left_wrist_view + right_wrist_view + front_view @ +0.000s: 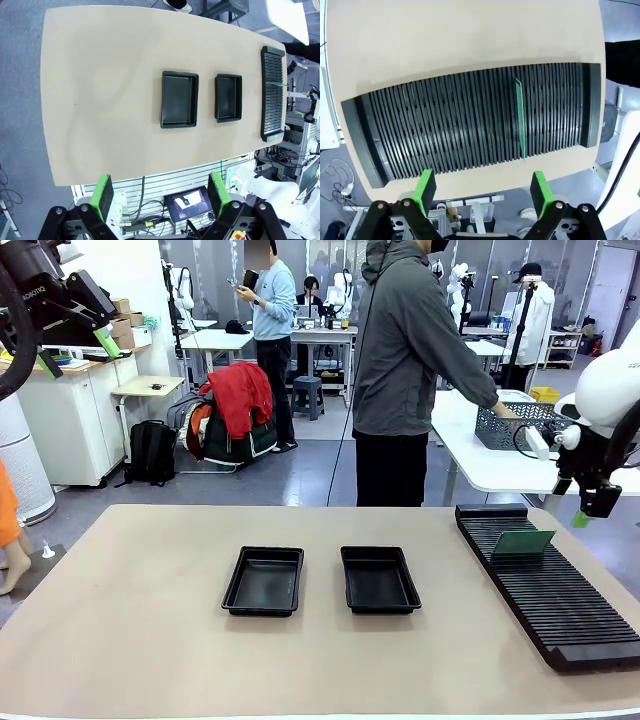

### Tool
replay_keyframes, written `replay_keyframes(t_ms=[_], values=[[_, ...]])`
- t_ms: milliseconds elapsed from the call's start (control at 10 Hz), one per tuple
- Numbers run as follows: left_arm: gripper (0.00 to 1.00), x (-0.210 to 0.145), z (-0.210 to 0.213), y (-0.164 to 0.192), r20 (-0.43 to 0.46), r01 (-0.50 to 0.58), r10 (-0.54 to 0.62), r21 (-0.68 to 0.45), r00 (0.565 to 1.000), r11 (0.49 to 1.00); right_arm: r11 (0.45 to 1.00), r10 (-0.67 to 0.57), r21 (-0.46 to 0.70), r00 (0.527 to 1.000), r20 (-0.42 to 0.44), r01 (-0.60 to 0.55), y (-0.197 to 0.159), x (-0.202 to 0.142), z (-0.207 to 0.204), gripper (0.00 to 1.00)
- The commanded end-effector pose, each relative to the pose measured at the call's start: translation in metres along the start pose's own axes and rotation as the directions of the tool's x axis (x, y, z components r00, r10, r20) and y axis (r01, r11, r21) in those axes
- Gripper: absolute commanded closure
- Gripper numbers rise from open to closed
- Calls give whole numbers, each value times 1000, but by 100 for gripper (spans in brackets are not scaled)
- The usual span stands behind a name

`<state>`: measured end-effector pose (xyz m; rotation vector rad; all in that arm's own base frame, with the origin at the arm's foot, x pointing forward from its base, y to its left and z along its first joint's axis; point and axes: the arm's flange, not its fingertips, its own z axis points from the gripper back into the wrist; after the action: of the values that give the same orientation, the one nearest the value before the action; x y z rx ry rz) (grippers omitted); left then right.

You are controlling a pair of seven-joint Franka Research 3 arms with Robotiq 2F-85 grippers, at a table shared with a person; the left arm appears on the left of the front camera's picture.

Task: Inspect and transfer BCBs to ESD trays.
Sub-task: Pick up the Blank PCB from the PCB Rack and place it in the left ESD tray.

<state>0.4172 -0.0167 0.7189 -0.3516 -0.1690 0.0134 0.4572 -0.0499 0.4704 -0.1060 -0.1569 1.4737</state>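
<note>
Both grippers released, jaws wide, nothing held. Left gripper sits high over the bench. Right gripper hovers above the slotted rack. One BCB stands on edge in a slot toward the rack's far end. Left ESD tray and right ESD tray lie side by side mid-bench, not touching.

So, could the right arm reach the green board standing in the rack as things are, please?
Probably yes. The right tool hangs open by the rack. The board stands alone on edge in a slot, the slots either side are empty, and nothing lies between tool and board.
</note>
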Motion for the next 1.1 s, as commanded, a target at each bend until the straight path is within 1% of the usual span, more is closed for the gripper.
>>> replay_keyframes(t_ms=[0, 600, 1000], values=[[0, -1, 0, 2, -1, 3, -3, 13, 1000, 1000, 1000, 31, -5, 999, 30, -31, -17, -5, -15, 0], [0, -1, 0, 2, -1, 3, -3, 13, 1000, 1000, 997, 65, 34, 997, 48, -67, -48, 2, -70, 0], [0, -1, 0, 2, -1, 3, -3, 13, 1000, 1000, 996, 66, 53, 997, 44, -68, -63, 4, -98, 0]])
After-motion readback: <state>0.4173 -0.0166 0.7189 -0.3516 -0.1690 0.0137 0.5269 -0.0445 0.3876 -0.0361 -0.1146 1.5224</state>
